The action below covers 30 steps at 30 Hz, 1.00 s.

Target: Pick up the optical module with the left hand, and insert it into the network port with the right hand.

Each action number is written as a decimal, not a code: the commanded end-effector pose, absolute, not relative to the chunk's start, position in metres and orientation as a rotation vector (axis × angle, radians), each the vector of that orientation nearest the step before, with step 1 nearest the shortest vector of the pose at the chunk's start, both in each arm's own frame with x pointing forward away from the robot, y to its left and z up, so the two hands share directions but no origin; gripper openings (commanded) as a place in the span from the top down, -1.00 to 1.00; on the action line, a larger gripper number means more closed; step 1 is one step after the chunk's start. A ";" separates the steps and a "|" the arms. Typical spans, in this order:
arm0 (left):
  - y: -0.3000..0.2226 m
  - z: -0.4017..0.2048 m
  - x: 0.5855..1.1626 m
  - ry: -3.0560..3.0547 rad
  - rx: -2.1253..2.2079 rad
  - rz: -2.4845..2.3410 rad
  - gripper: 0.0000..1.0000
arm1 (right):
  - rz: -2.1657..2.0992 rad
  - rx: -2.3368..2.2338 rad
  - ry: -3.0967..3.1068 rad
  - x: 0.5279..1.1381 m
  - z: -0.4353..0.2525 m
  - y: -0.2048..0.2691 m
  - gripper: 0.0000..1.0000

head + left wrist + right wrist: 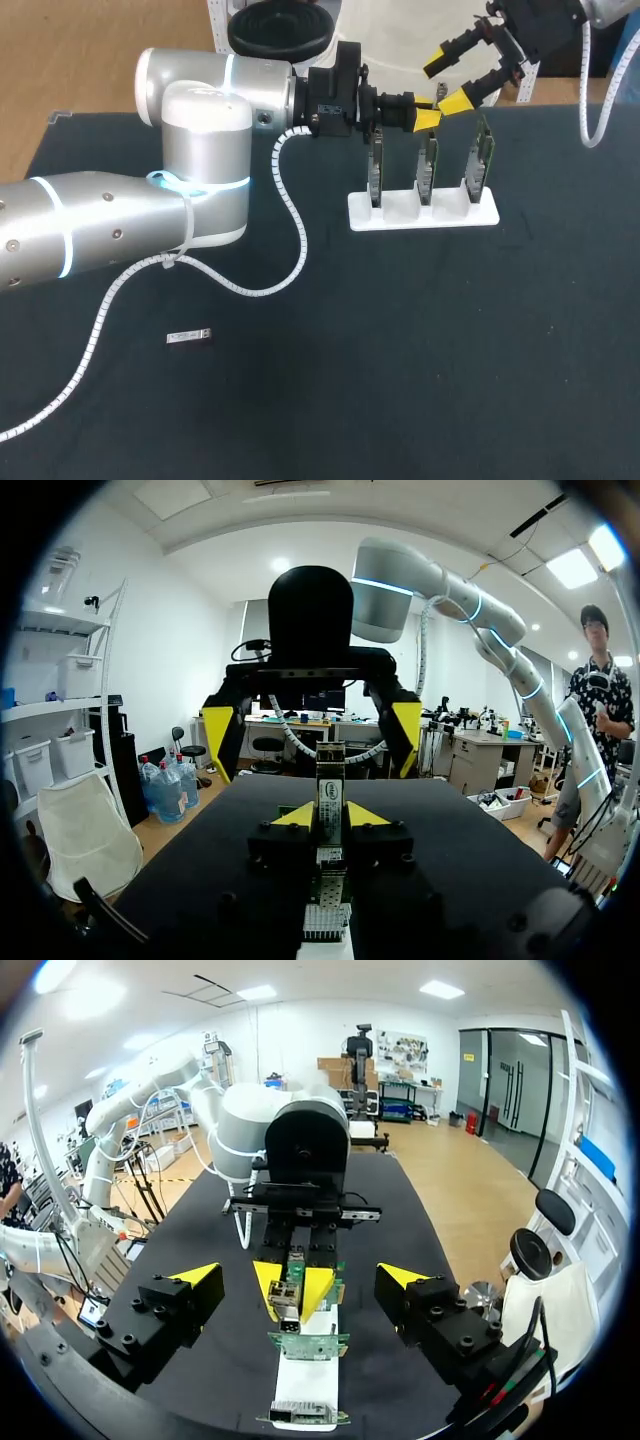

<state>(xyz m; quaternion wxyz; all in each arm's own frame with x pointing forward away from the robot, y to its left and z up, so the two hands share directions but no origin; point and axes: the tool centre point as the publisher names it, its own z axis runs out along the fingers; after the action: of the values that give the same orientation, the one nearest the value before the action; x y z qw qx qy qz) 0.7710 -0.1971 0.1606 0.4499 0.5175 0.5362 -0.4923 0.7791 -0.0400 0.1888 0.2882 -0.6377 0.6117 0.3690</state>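
Optical module (pixel 329 800) upright, over middle network port (pixel 427 175).

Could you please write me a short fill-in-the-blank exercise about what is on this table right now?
1. The white holder carries ___ upright boards.
2. The right gripper has its fingers ___.
3. The left gripper grips a slim module between its ___ tips.
4. A small silver part lies flat on the table on the ___ arm's side.
Missing words: three; open; yellow; left.
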 end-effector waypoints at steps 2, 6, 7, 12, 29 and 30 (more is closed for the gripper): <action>-0.197 0.161 0.772 1.327 1.282 -1.218 1.00 | 0.975 -1.692 1.645 0.777 0.189 -0.041 -1.00; -0.197 0.161 0.772 1.327 1.282 -1.218 1.00 | 0.971 -1.679 1.652 0.776 0.189 -0.043 -1.00; -0.197 0.161 0.772 1.327 1.282 -1.218 1.00 | 0.971 -1.678 1.652 0.776 0.189 -0.043 -1.00; -0.197 0.161 0.772 1.327 1.282 -1.218 1.00 | 0.970 -1.672 1.656 0.773 0.190 -0.043 -1.00; -0.197 0.161 0.772 1.327 1.282 -1.218 1.00 | 0.968 -1.653 1.675 0.768 0.188 -0.045 -1.00; -0.197 0.161 0.772 1.327 1.282 -1.218 1.00 | 0.967 -1.652 1.675 0.768 0.188 -0.045 -0.95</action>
<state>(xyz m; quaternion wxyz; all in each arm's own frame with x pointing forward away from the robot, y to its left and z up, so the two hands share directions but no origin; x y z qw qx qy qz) 0.7710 -0.1971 0.1606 0.4499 0.5175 0.5362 -0.4923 0.7722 -0.0450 0.1879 0.2913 -0.6217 0.6279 0.3665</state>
